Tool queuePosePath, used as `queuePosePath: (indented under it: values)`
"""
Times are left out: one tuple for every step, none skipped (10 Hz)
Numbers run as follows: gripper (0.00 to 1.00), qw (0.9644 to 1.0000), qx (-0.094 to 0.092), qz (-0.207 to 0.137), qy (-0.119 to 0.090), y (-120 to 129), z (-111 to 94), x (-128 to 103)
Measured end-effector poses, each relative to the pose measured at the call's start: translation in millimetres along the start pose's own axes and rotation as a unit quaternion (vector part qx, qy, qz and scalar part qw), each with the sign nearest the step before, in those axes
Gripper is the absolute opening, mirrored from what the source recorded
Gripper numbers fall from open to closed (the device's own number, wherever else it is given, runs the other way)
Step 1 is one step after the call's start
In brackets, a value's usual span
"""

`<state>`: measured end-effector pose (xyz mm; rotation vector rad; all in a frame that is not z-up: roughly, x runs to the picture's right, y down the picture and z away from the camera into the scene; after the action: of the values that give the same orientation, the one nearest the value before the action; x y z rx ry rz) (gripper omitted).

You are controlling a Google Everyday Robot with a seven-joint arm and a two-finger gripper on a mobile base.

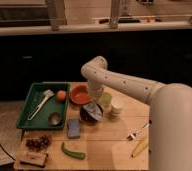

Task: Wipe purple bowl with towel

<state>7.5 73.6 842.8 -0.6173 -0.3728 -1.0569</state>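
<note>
"Near the orange bowl (79, 94), the tool (95, 104) hangs over the towel (96, 110) in the purple bowl (88, 117). Gripping it?"
"Cannot tell. A hard sideways wipe could shove that bowl into the cups (107, 100) just beside, or drag the towel out."

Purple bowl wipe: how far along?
Done: the towel is at the purple bowl, lying across its top, right of the blue sponge.
In hand: the tool sits right at the towel above the bowl, so the wipe looks under way.
Left: probably finishing the wipe and lifting off. Whether the bowl is clean cannot be told.
</note>
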Motion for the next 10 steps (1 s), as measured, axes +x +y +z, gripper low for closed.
queuePosePath:
  values:
    - [0.0, 0.9999, 0.0, -0.013, -0.002, -9, 1, -8]
    - [0.0, 0.9995, 0.002, -0.032, -0.008, -15, 1, -21]
    - [0.0, 0.999, 0.005, -0.043, -0.011, -14, 1, -30]
    - [0.0, 0.9983, 0.01, -0.055, -0.016, -10, 1, -42]
    - [0.0, 0.9977, 0.012, -0.063, -0.02, -5, 2, -52]
    - [0.0, 0.9976, 0.012, -0.064, -0.023, 2, 3, -56]
    - [0.0, 0.9979, 0.012, -0.06, -0.025, 9, 5, -54]
    - [0.0, 0.9985, 0.009, -0.048, -0.025, 22, 7, -47]
    - [0.0, 0.9991, 0.007, -0.034, -0.023, 31, 8, -39]
    - [0.0, 0.9995, 0.005, -0.021, -0.021, 38, 8, -31]
